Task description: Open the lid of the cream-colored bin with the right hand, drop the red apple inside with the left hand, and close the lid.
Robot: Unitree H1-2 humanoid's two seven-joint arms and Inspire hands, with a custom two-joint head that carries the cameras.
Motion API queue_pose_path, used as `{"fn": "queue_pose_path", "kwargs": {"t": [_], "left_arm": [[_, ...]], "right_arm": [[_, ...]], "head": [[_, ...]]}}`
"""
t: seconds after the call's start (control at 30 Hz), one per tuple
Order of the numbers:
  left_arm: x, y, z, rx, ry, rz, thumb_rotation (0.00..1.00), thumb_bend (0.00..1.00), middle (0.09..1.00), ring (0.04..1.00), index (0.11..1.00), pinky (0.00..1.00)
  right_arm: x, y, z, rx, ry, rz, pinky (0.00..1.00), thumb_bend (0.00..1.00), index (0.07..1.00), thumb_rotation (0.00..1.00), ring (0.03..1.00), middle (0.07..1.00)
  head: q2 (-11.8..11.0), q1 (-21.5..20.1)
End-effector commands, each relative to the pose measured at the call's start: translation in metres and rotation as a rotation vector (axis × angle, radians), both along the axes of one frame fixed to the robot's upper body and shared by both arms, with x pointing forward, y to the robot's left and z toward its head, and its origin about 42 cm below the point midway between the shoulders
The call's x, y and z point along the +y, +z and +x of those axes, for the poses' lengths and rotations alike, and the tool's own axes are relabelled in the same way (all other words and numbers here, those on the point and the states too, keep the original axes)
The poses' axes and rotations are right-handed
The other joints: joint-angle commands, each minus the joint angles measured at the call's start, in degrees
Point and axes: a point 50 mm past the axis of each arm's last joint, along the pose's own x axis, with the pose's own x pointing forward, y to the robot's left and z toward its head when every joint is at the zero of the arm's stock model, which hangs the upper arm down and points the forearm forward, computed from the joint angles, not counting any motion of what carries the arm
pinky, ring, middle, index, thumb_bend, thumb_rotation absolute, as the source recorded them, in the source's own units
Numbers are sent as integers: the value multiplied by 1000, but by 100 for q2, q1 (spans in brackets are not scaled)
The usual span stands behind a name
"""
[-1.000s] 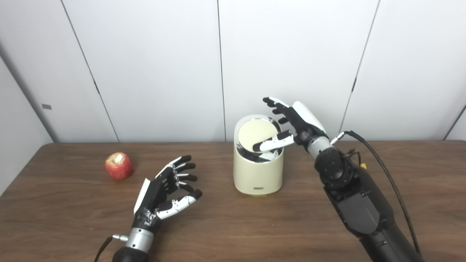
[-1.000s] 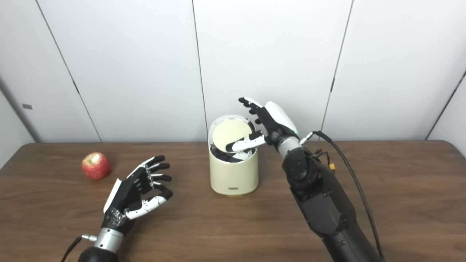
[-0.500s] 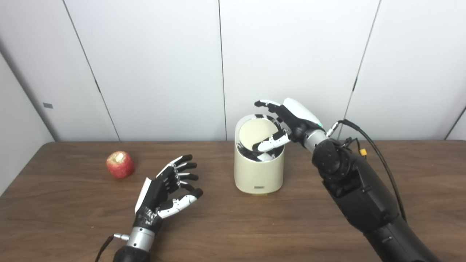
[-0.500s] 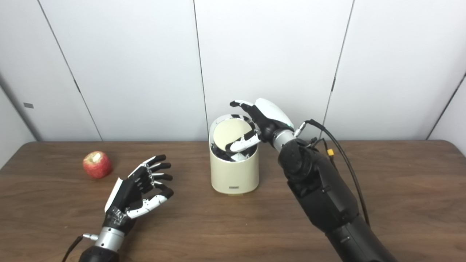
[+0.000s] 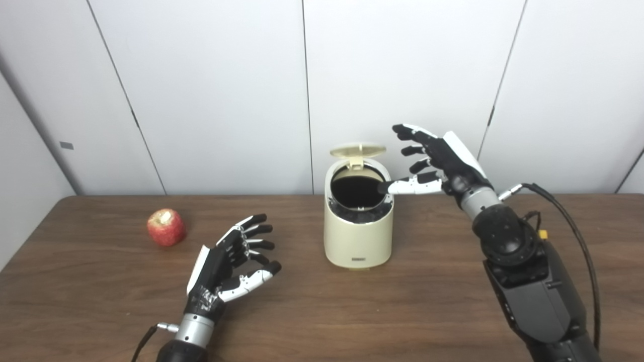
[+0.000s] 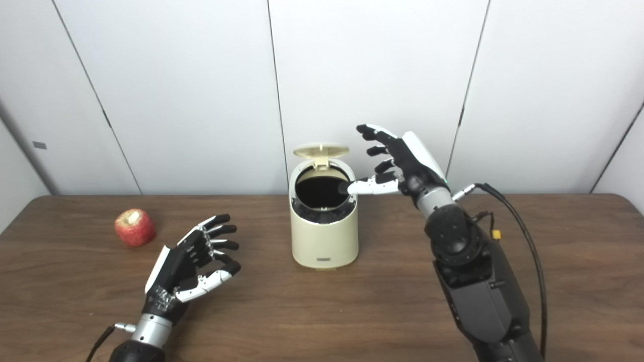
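We see the cream-colored bin (image 5: 357, 236), a smooth rounded cylinder with a small label low on its front, standing just to the left of the right hand (image 5: 443, 163). Its lid (image 5: 357, 150) is flipped up at the back on a hinge, nearly flat and edge-on to us, and the round mouth is dark; we cannot make out anything inside. The right hand is released, fingers spread and holding nothing, with its white thumb reaching to the bin's right rim, whether touching we cannot tell. The red apple (image 5: 165, 228) rests beyond and to the left of the left hand (image 5: 229, 264), well apart from it, with a pale patch at its top. We find the left hand unclenched too, palm turned inward, fingers loosely curled over the dark wood-grain table (image 5: 322, 311), gripping nothing. Pale flat wall panels (image 5: 216, 90) stand behind.
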Motion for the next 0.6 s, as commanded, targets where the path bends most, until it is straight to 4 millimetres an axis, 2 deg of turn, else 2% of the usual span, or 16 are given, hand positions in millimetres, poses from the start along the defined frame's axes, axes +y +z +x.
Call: {"fn": "queue_pose_path", "kwargs": {"t": [0.0, 0.13, 0.23, 0.33, 0.47, 0.57], "left_arm": [[0, -3, -2, 8, 4, -6, 138, 695, 777, 664, 844, 528], [1, -3, -2, 2, 5, 3, 164, 707, 775, 660, 840, 519], [2, -1, -2, -3, 5, 8, 156, 698, 777, 663, 839, 524], [3, 1, -2, -5, 5, 10, 148, 692, 779, 665, 839, 529], [5, 4, -2, -15, 16, 13, 175, 706, 775, 663, 833, 523], [7, 6, -3, -19, 22, 17, 162, 695, 775, 661, 826, 518]], "right_arm": [[-7, 16, -5, -108, 16, 20, 618, 686, 841, 237, 781, 842], [-23, -7, -15, -88, 24, 32, 609, 705, 841, 278, 790, 842], [-34, -24, -25, -66, 37, 73, 607, 764, 840, 313, 814, 904], [-39, -34, -32, -66, 41, 75, 609, 776, 844, 315, 820, 919], [-48, -49, -48, -74, 22, 36, 632, 798, 849, 321, 793, 857], [-52, -57, -60, -56, 19, 59, 672, 795, 858, 285, 796, 844]], "head": [[6, 2], [12, 17], [3, 41], [-7, 55], [-26, 89], [-51, 351]]}}
